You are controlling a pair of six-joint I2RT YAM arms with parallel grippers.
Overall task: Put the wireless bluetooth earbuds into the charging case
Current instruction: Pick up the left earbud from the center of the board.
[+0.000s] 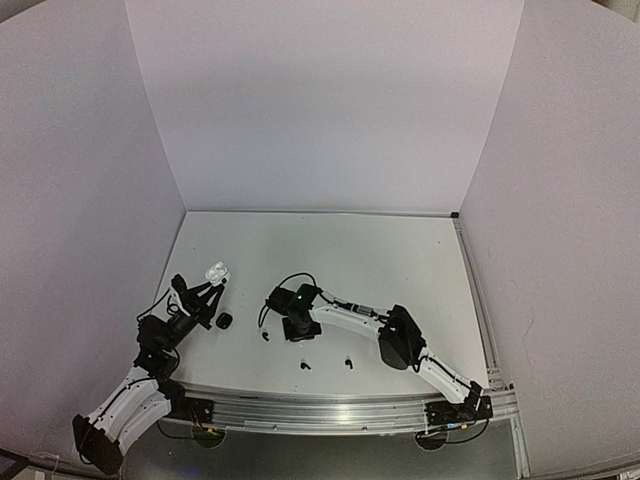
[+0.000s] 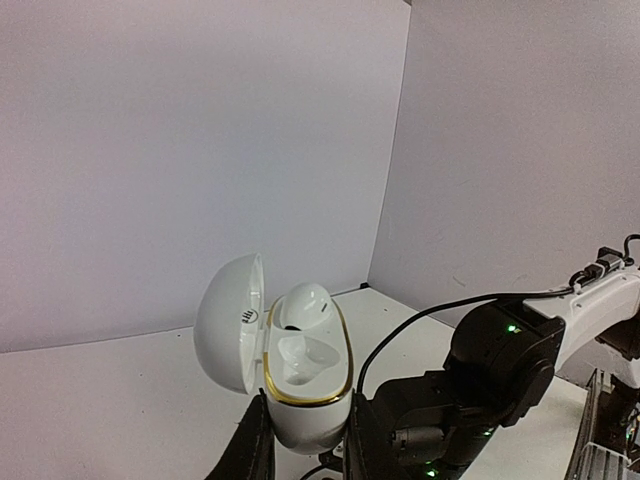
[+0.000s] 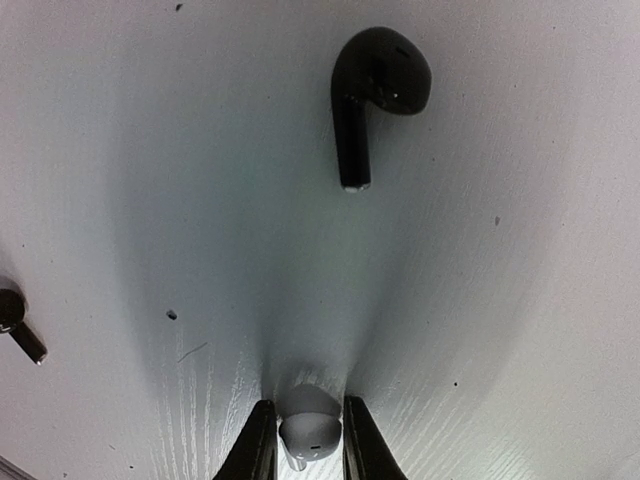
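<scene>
pick step: right gripper low on the white table, jaws narrow, pinching a small white plastic stemmed earbud. glossy black stemmed earbud lies loose at its 1 o'clock. at 10 o'clock, left gripper clamps the white gold-rimmed pebble charging case, lid open, with a seated white bud and one slot empty. next, I'd say: lift, carry across, stem down into the empty slot.
</scene>
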